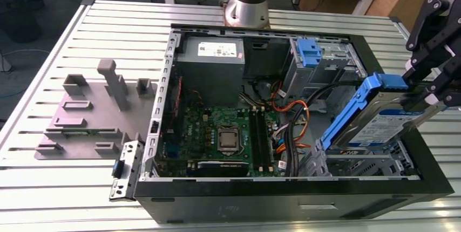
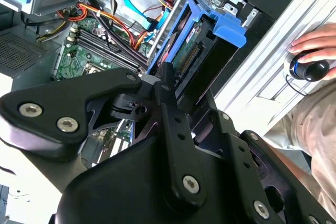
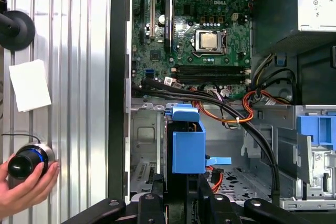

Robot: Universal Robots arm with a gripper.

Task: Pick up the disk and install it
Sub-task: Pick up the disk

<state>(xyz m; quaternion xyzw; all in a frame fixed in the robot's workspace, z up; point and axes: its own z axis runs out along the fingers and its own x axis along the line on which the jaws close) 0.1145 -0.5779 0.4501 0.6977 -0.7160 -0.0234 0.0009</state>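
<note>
The disk (image 1: 374, 127), a silver drive with a white-and-blue label and blue rails and handle, hangs tilted over the metal drive bay (image 1: 374, 162) at the exterior view's right end of the open computer case. My gripper (image 1: 421, 102) is shut on its raised end. In the second wrist view the black fingers (image 2: 167, 85) clamp the disk (image 2: 202, 51) below its blue handle. The first wrist view looks straight down the disk's blue handle (image 3: 188, 142), with the gripper (image 3: 181, 195) beneath it and the bay floor around it.
The case (image 1: 288, 199) holds a green motherboard (image 1: 216, 135), a grey power-supply box (image 1: 212, 54), an upright blue latch (image 1: 308, 53) and orange and black cables (image 1: 295, 118). A grey fixture (image 1: 86, 113) lies at the exterior view's left. A person's hand (image 3: 26, 184) rests on a knob beside white paper (image 3: 29, 85).
</note>
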